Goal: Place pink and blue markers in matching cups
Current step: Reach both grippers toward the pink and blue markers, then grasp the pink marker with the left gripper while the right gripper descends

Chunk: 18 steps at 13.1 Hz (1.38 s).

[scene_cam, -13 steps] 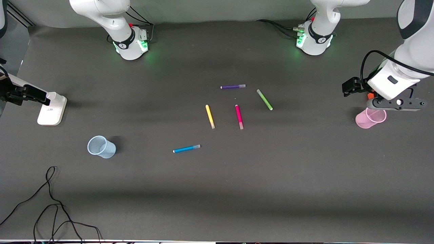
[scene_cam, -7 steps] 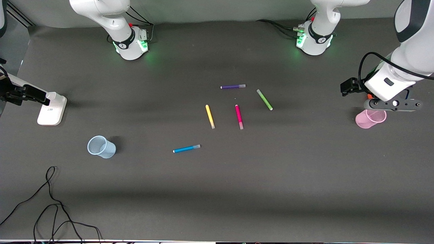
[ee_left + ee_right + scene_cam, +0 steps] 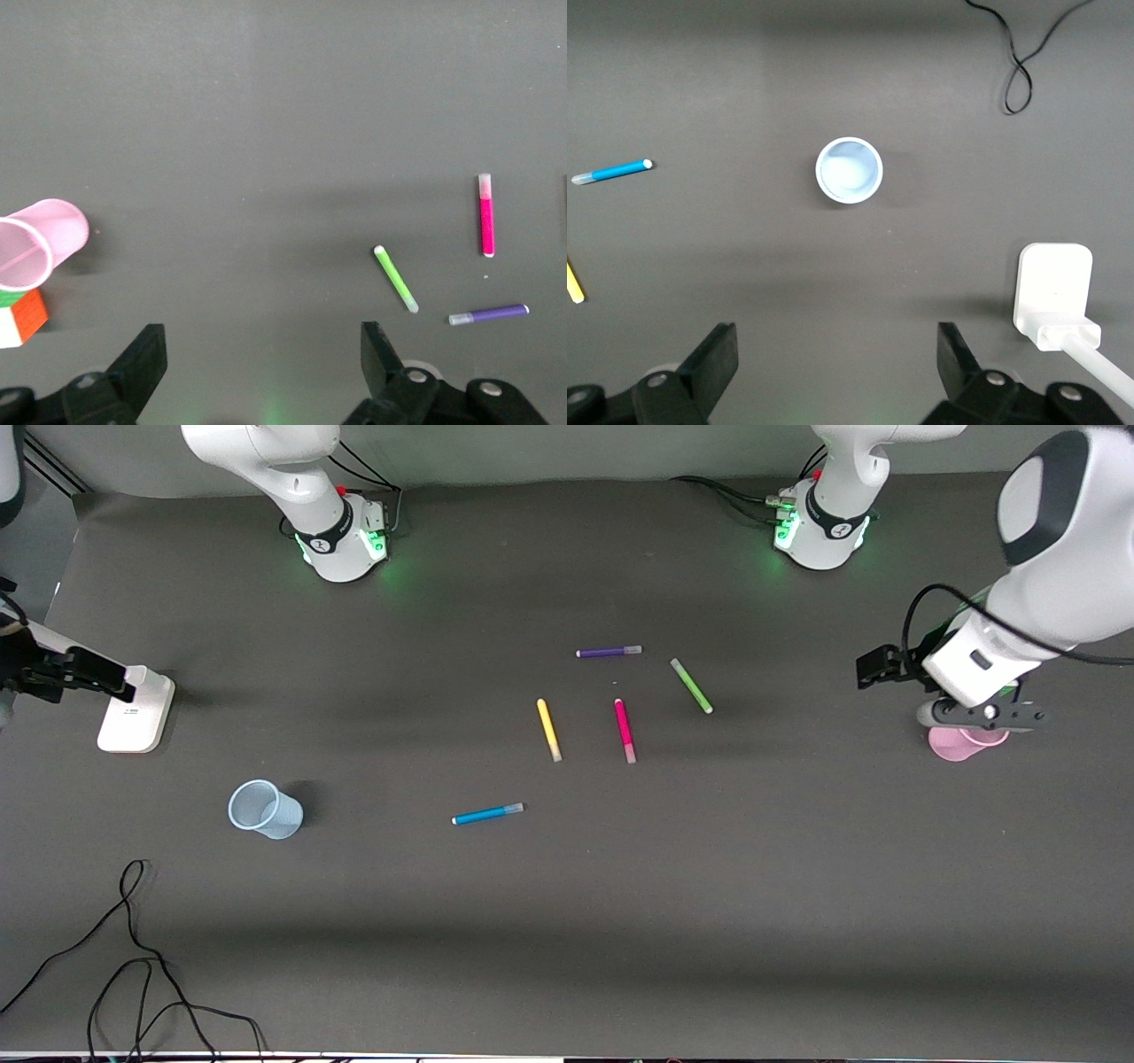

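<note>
The pink marker [image 3: 625, 729] lies mid-table beside the yellow pen [image 3: 548, 729]. The blue marker [image 3: 487, 813] lies nearer the front camera. The pale blue cup [image 3: 264, 809] stands toward the right arm's end. The pale pink cup [image 3: 961, 746] stands at the left arm's end, partly covered by my left gripper [image 3: 974, 716] above it. In the left wrist view my left gripper [image 3: 263, 341] is open and empty, with the pink cup [image 3: 44, 239] and pink marker [image 3: 486, 217] in sight. My right gripper [image 3: 837, 341] is open and empty, high over the table near the blue cup [image 3: 849, 170] and blue marker [image 3: 611, 171]; it shows at the left edge of the front view.
A purple pen [image 3: 609, 652] and a green pen [image 3: 691, 685] lie close to the pink marker. An orange, green and white block [image 3: 22, 314] sits beside the pink cup. A white stand [image 3: 133, 708] is at the right arm's end. A black cable [image 3: 133, 957] trails near the front edge.
My left arm has swung toward the middle of the table, and its gripper now covers more of the pink cup. Pens and cups have not moved.
</note>
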{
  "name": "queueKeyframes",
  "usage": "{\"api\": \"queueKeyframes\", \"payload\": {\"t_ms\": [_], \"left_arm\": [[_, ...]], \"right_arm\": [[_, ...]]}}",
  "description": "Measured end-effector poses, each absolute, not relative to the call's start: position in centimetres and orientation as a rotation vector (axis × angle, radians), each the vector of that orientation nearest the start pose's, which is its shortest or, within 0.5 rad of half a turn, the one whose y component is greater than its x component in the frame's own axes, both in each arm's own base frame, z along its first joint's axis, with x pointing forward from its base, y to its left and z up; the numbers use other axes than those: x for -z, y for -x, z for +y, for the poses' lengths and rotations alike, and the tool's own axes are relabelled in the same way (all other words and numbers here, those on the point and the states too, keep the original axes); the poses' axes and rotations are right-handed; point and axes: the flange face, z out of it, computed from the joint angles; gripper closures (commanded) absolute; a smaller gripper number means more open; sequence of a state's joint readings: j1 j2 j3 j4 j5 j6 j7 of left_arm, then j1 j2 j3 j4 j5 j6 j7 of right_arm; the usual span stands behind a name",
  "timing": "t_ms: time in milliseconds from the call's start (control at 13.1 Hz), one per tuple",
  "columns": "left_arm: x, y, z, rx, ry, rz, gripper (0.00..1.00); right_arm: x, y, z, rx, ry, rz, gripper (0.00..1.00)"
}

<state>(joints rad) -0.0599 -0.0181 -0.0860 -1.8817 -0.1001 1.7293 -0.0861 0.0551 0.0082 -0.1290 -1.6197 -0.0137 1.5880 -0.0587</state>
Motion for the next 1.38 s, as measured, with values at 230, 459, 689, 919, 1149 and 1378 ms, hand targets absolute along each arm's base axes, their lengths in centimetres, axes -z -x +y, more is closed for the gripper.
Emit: {"api": "queueKeyframes", "payload": {"t_ms": [230, 459, 689, 919, 1149, 1378], "left_arm": [[-45.7, -53.1, -10.4, -0.203, 3.218, 0.003, 0.02], [-41.7, -52.9, -14.9, -0.215, 3.205, -0.095, 0.03], [-37.6, -52.9, -19.7, -0.219, 3.193, -0.178, 0.03], [-32.7, -52.8, -24.1, -0.194, 3.189, -0.276, 0.03], [-28.6, -51.9, -28.5, -0.159, 3.198, -0.309, 0.03], [-25.9, -50.9, -30.8, -0.169, 3.197, -0.281, 0.04]], "right_arm": [[-58.8, -56.6, 1.3, -0.056, 3.157, -0.091, 0.00], [-56.5, -57.8, 8.5, -0.037, 3.154, -0.027, 0.00], [-53.2, -58.2, 16.7, -0.025, 3.148, 0.045, 0.00], [-50.0, -58.3, 22.3, -0.010, 3.153, 0.026, 0.00], [-47.7, -59.1, 23.2, -0.010, 3.159, 0.016, 0.00], [-47.0, -59.6, 23.7, -0.008, 3.161, 0.005, 0.00]]}}
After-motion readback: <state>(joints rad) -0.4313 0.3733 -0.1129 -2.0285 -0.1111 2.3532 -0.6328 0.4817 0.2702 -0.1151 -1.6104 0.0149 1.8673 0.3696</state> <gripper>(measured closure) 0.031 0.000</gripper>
